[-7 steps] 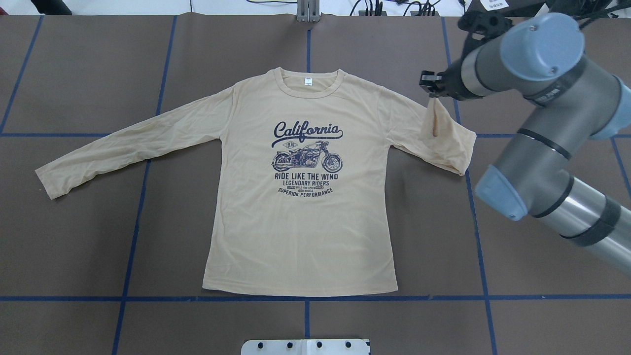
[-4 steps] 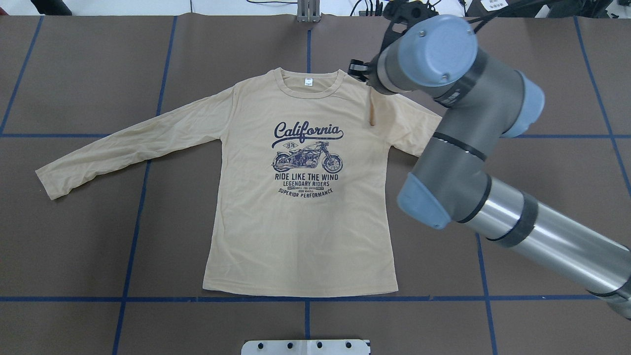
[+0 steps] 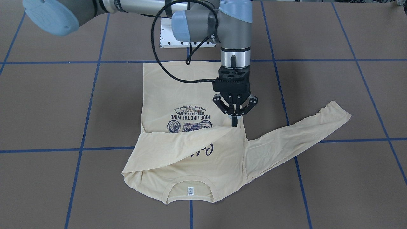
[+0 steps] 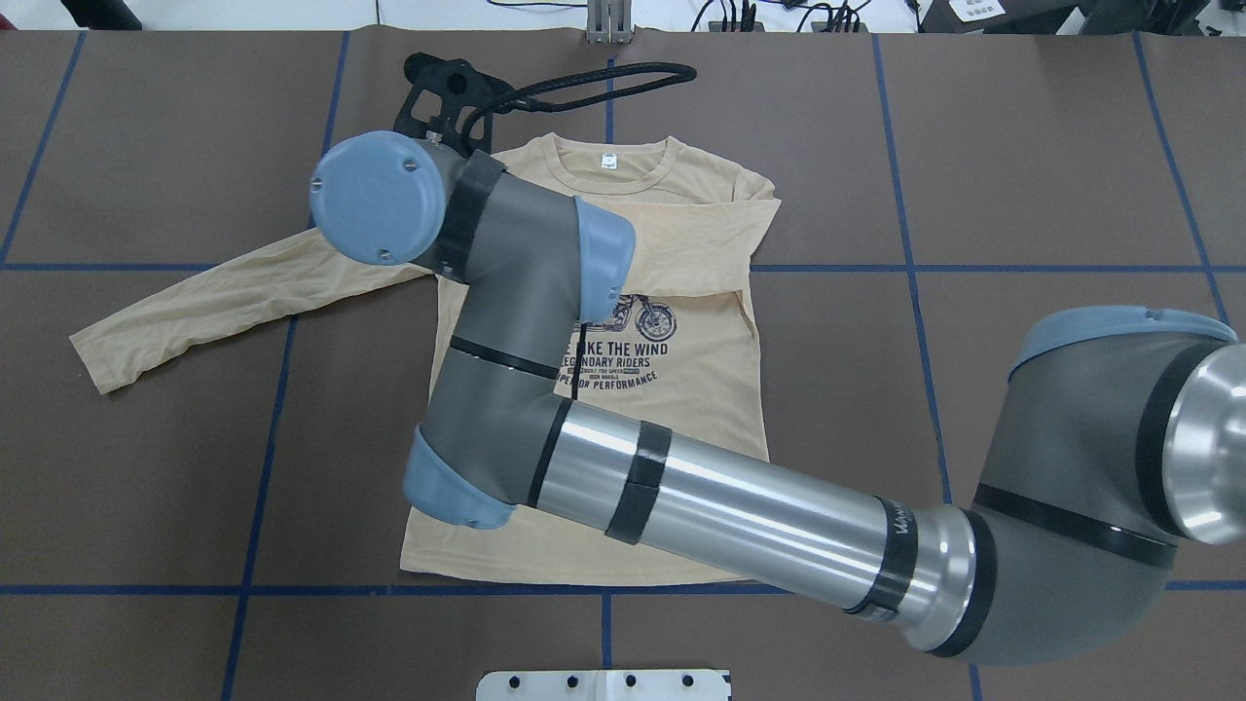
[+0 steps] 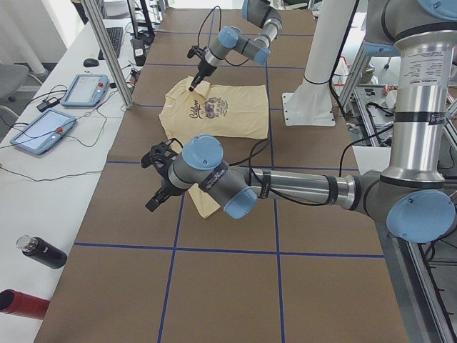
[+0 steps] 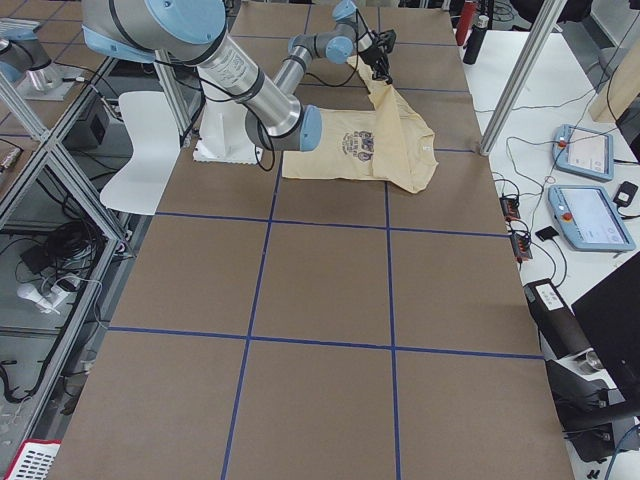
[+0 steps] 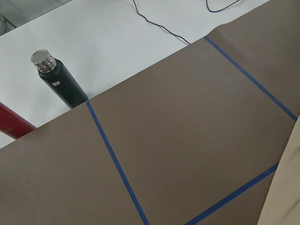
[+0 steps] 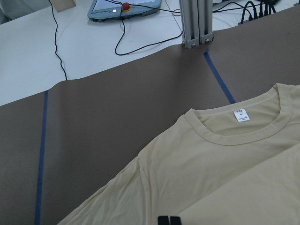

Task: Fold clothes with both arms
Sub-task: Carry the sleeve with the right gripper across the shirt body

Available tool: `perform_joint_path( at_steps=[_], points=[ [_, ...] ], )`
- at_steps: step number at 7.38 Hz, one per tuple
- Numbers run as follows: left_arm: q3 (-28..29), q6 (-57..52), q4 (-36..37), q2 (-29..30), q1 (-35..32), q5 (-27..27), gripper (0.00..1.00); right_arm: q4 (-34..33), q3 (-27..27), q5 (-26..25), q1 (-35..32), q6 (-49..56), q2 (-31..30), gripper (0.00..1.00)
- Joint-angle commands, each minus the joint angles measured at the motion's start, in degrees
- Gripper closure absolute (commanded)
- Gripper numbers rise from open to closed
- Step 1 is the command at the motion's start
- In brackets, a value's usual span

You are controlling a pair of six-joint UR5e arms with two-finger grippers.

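The cream-yellow T-shirt (image 3: 165,89) lies print-up on the brown table, collar away from the robot. Its right sleeve (image 3: 178,143) is folded across the chest and covers most of the "California" print. My right gripper (image 3: 234,122) is shut on that sleeve's cuff, well above the torso near the left armpit. Its closed fingertips (image 8: 168,220) show in the right wrist view. In the overhead view the right arm hides part of this gripper. The left sleeve (image 4: 195,302) lies stretched out flat. My left gripper (image 5: 157,189) hovers beyond that sleeve's end. It is open.
A white base plate (image 4: 604,684) sits at the table's near edge. A dark bottle (image 7: 61,79) and a red one (image 7: 11,124) stand on the white bench past the left end. Control tablets (image 5: 86,89) and an aluminium post (image 8: 197,23) stand beyond the far edge.
My right gripper has carried the right sleeve leftward from the shirt's right side across the chest. The sleeve now lies over the print, and the right arm now spans the shirt.
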State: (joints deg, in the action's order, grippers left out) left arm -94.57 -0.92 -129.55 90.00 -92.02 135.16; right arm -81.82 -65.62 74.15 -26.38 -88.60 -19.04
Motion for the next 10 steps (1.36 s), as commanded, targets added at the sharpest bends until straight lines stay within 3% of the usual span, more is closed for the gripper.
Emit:
perform_joint_path(
  at_steps=[1,2,3,4,6,7,8,10],
  points=[
    [0.0,0.1,0.0,-0.3,-0.1,-0.1,0.00,0.2,10.2,-0.5,0.9,-1.0,7.3,1.00],
    [0.0,0.1,0.0,-0.3,0.0,-0.1,0.00,0.3,12.2,-0.4,0.8,-1.9,8.8,0.18],
    [0.1,0.2,0.1,-0.3,0.0,-0.1,0.00,0.4,13.8,0.0,0.6,-2.4,10.5,0.05],
    [0.3,0.2,0.1,-0.3,0.0,-0.1,0.00,0.4,14.5,2.4,-0.2,-2.5,11.6,0.04],
    [0.4,-0.6,-0.3,-1.6,0.1,-0.1,0.00,-0.2,14.4,11.4,-4.5,-1.0,12.4,0.02],
    [0.3,-0.6,-1.5,-1.8,0.5,0.4,0.00,-3.5,13.0,17.1,-7.7,2.3,11.8,0.01],
    [0.3,-0.1,-5.2,-2.4,3.6,0.4,0.00,-7.1,5.1,20.7,-10.0,6.6,6.9,0.01],
    [0.3,7.7,-12.3,-3.7,11.3,-0.2,0.00,-11.7,-14.4,26.3,-14.2,13.7,-9.3,0.00]
  ],
)
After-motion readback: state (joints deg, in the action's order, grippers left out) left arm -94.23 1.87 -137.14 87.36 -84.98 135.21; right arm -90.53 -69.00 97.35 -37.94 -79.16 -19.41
